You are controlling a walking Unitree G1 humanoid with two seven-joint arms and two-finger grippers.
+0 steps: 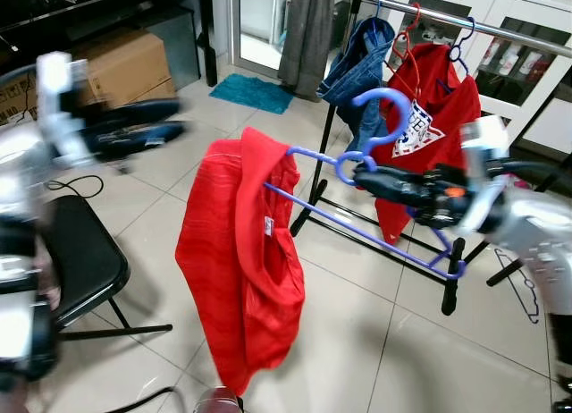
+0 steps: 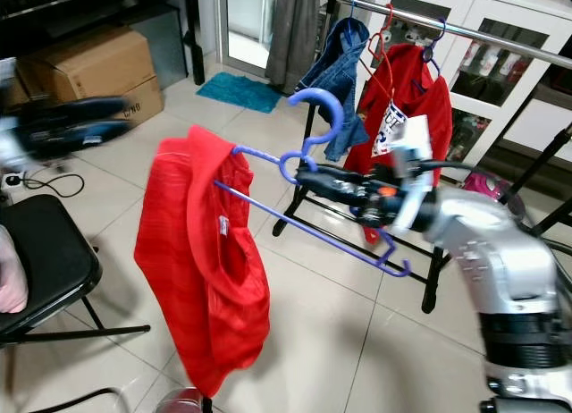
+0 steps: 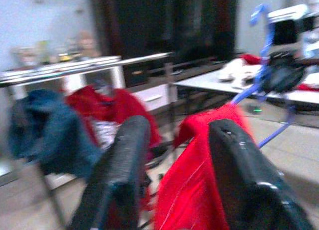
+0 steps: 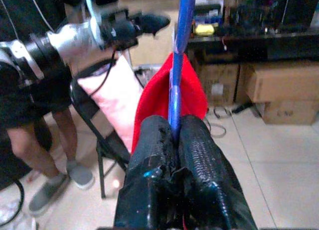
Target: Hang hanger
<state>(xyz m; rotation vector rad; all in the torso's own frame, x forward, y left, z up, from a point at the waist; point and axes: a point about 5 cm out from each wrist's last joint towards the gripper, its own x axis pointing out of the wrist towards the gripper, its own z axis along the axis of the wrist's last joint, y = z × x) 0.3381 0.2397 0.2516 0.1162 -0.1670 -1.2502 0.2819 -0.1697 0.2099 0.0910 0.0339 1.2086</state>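
Legible text: no complete word, brand or number can be read.

1. Red T-shirt (image 1: 440,96) on the clothes rack (image 1: 500,32), at 1 o'clock in the left eye view. It carries a white triangular chest print (image 1: 416,132) with dark lettering. The characters are blurred and partly covered, so they are not readable.
2. Red garment (image 1: 237,261) on the blue hanger (image 1: 357,227), at the centre of the view. A small white sewn-in label (image 1: 268,225) sits below the neckline. Its marking is too small to read.
3. Cardboard boxes (image 1: 121,64), at 10 o'clock. There is dark print on the lower box (image 2: 134,111), blurred and not readable.
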